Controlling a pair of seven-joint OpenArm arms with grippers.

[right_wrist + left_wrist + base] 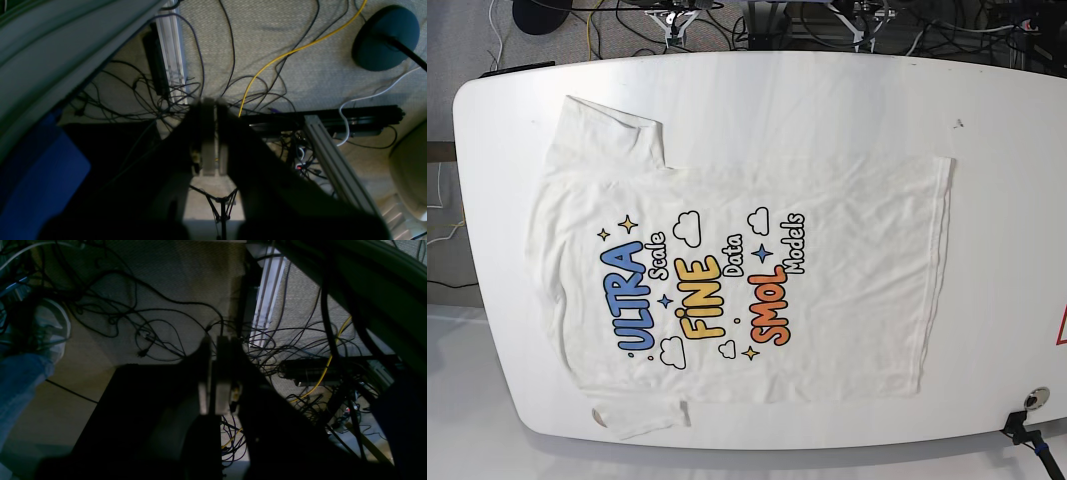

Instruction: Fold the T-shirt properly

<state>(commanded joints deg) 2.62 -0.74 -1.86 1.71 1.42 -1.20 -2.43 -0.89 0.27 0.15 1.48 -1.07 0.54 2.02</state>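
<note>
T-shirt (857,290), one, lies print up on the worktop (1002,250), in front of both grippers, touching neither. Collar end points to base view's left, hem right; sleeves out, the near one rumpled. Two grippers: left gripper (213,410) and right gripper (215,171), both at the far edge. Fingertips look together on each wrist view, nothing between them. Folding looks unstarted; my read is the first fold is still to come. Next move: both reach forward over the cloth, open, pinch an edge, single layer pair only, lift evenly.
</note>
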